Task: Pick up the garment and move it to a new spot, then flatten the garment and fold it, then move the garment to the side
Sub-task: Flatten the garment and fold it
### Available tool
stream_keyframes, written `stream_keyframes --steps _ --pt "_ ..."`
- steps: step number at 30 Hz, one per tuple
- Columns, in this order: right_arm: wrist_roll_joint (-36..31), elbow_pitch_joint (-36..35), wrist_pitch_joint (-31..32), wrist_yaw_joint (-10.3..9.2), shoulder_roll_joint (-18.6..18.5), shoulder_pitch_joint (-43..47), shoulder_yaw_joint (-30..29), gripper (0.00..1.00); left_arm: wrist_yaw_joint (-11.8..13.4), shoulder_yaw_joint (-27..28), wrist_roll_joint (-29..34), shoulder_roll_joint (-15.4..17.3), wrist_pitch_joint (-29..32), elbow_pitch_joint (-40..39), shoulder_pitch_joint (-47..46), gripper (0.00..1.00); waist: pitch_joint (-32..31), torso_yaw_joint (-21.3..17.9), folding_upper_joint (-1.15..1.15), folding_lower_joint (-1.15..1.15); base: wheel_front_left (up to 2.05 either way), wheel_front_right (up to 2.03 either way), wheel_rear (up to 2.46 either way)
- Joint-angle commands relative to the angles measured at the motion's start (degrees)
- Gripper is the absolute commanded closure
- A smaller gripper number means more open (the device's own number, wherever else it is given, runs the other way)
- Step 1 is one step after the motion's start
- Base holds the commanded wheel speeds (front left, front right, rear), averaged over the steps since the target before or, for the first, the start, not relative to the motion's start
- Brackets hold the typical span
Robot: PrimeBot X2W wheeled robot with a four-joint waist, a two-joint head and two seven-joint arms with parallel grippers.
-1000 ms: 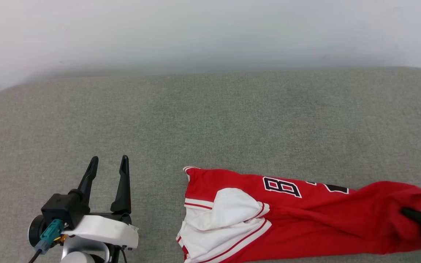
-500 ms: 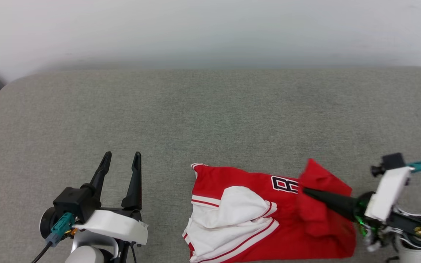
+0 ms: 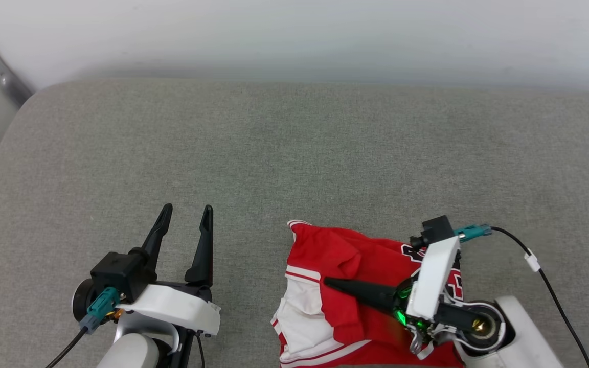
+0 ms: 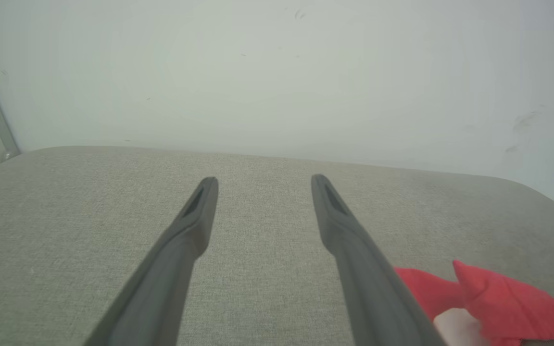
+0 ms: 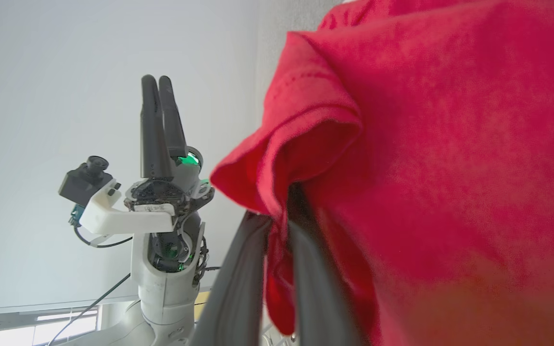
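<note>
Head view: garment [image 3: 345, 255] sits bunched at the near edge of the padded grey bench [image 3: 253, 153], right of centre, red body cloth doubled over itself. White sleeve [image 3: 299, 306] w/ red-white striped trim shows at its left end. Black-white lettering [image 3: 411, 251] mostly hidden behind the R wrist housing, unreadable. R pincer [image 3: 329, 281] lies across the garment, pointing toward the robot's left, fingers pressed together and pinching a fold of the red cloth. R wrist view: both fingers [image 5: 245, 278] run up into a rolled red hem that wraps their tips, red cloth covering the right side of that view; tips themselves hidden. L pincer [image 3: 187, 209] is well apart from the garment, on its left, fingers spread wide w/ nothing between them, pointing toward the pale wall [image 3: 294, 36]. L wrist view: bare grey fabric between the two fingers, a corner of red cloth [image 4: 498, 298] w/ a bit of white at lower right. L fingertips hover above the bench. Dark cable [image 3: 545, 276] w/ white clip trails from the R wrist across the bench
</note>
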Motion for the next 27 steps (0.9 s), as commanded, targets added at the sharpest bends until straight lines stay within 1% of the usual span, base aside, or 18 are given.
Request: stream_keyframes --steps 1,2,3,4,9,13,16,20,23,27 --pt "-1.23 0.94 -1.33 0.00 0.05 -1.18 1.07 0.90 -0.19 0.00 0.11 -0.19 -0.26 0.20 -0.60 0.00 0.35 0.25 0.00 0.00 0.00 0.00 0.00" --pt "-1.63 1.40 -1.91 0.00 0.06 -1.18 2.03 0.71 -0.21 0.01 0.15 -0.25 -0.32 0.31 -0.61 0.00 0.50 0.32 0.00 0.00 0.00 0.00 0.00" --pt "-1.82 1.78 -2.60 0.00 0.06 -1.40 2.88 0.55 -0.26 0.06 0.17 -0.31 -0.41 0.40 -0.70 0.00 0.72 0.35 0.00 0.00 0.00 0.00 0.00" --pt "-1.84 1.97 -3.20 0.00 0.05 -1.72 3.48 0.00 -0.23 0.12 0.18 -0.39 -0.40 0.52 -0.82 0.00 0.88 0.36 0.00 0.00 0.00 0.00 0.00" --pt "-3.01 1.30 -4.76 0.00 -0.83 -3.20 6.24 0.00 -0.20 0.47 0.35 -0.86 -0.78 0.95 -1.08 0.00 1.22 0.02 0.00 0.00 0.00 0.00 0.00" --pt "-5.74 -2.70 -6.70 0.00 -3.71 -4.49 8.71 0.00 -0.45 0.66 0.56 -0.97 -0.83 1.25 -1.25 0.00 1.15 -0.34 0.00 0.00 0.00 0.00 0.00" --pt "-12.92 -7.05 -12.07 0.00 -8.55 -5.34 11.67 0.00 -0.48 0.90 0.66 -0.95 -0.89 1.42 -1.06 0.00 0.78 -0.70 0.00 0.00 0.00 0.00 0.00" --pt "-26.80 -8.01 -22.01 0.00 -14.84 -5.16 13.14 0.00 -0.08 1.28 0.62 -0.82 -0.97 1.61 -0.12 0.00 -0.17 -1.45 0.00 0.00 0.00 0.00 0.00" --pt "-36.12 -6.86 -27.95 0.00 -17.78 -3.61 10.38 0.00 0.17 1.58 0.61 -0.67 -1.02 1.63 0.65 0.00 -1.06 -2.17 0.00 0.00 0.00 0.00 0.00" --pt "-43.74 -6.97 -32.52 -0.01 -18.85 0.05 3.74 0.00 0.53 1.74 0.45 -0.43 -1.05 1.70 1.58 0.00 -2.50 -2.97 0.00 0.00 0.00 0.00 0.00"
